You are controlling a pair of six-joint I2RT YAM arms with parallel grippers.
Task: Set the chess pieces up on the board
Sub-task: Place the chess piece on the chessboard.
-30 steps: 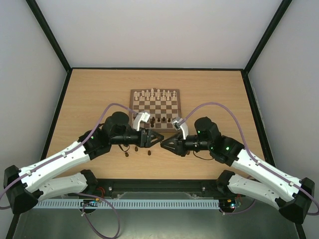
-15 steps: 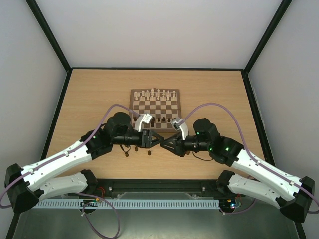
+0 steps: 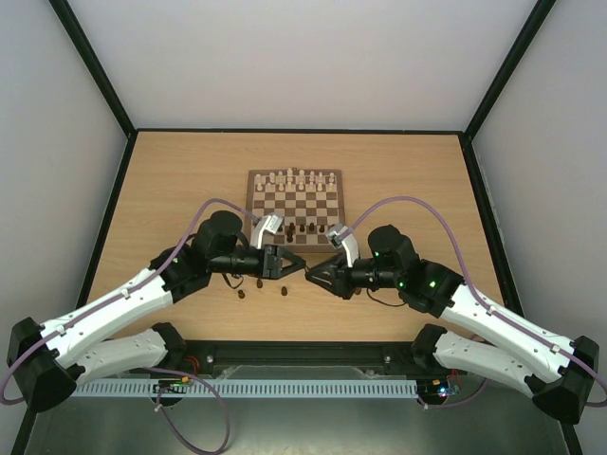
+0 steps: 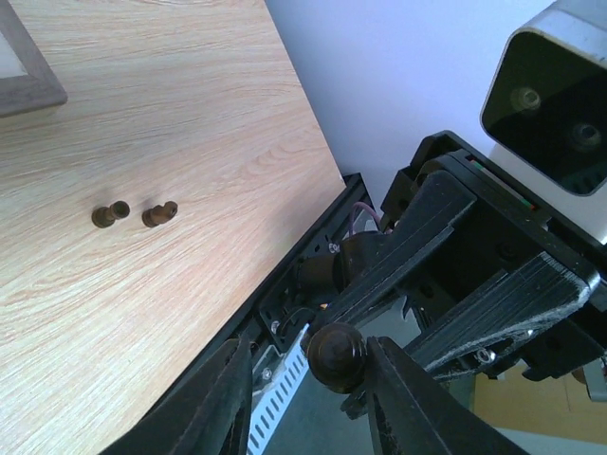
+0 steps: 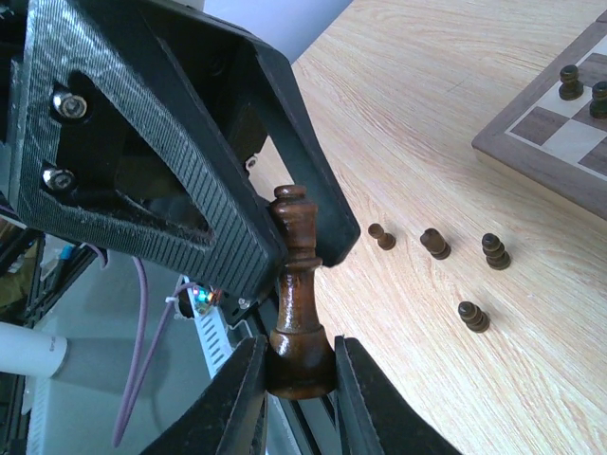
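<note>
- Grips, with right pincer [image 5: 299, 353] clenched, round base of turned, glossy dark-brown chess piece [image 5: 296, 284].
- Brackets its knobbed head with left pincer [image 4: 308, 360], released.

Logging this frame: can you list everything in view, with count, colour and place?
board: one, dark brown and cream squares, middle of the table.
table: one, light wood, under everything.
cream chessmen: two rows, too small to count, far side of the board.
dark chessmen on the board: a few, dark brown, near side.
loose dark chessmen: at least four, dark brown, on the table in front of the board.
held piece: one, dark brown, in the air between the claws.
right claw: one, black, shut on the held piece's base.
left claw: one, black, open around its top.
</note>
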